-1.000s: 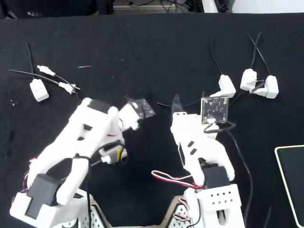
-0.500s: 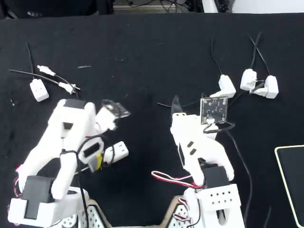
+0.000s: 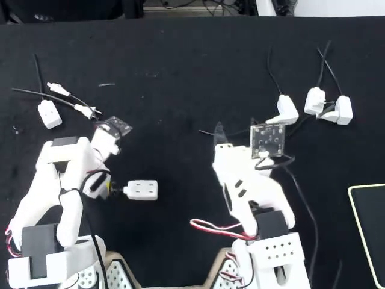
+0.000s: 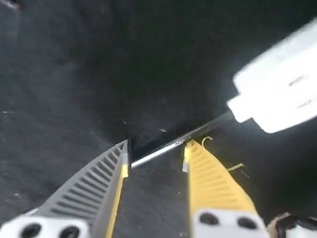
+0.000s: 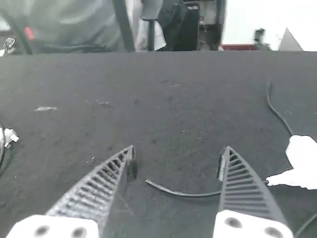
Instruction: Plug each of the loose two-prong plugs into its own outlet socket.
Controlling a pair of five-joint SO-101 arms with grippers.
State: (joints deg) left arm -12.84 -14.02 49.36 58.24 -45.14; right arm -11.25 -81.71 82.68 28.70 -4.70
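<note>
Left fingers (image 4: 101,181) straddle the cord (image 4: 163,151); socket block (image 4: 280,91) cropped.

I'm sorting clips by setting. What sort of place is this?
Likely a robotics lab bench: left arm and right arm at a black-covered table, loose plugs and an outlet block laid out, office furniture behind.

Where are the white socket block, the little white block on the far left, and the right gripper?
white socket block (image 3: 143,190), high view, middle of its top face.
little white block (image 3: 49,114), high view, middle of its body.
right gripper (image 5: 176,161), right wrist view, midway between its fingertips.
</note>
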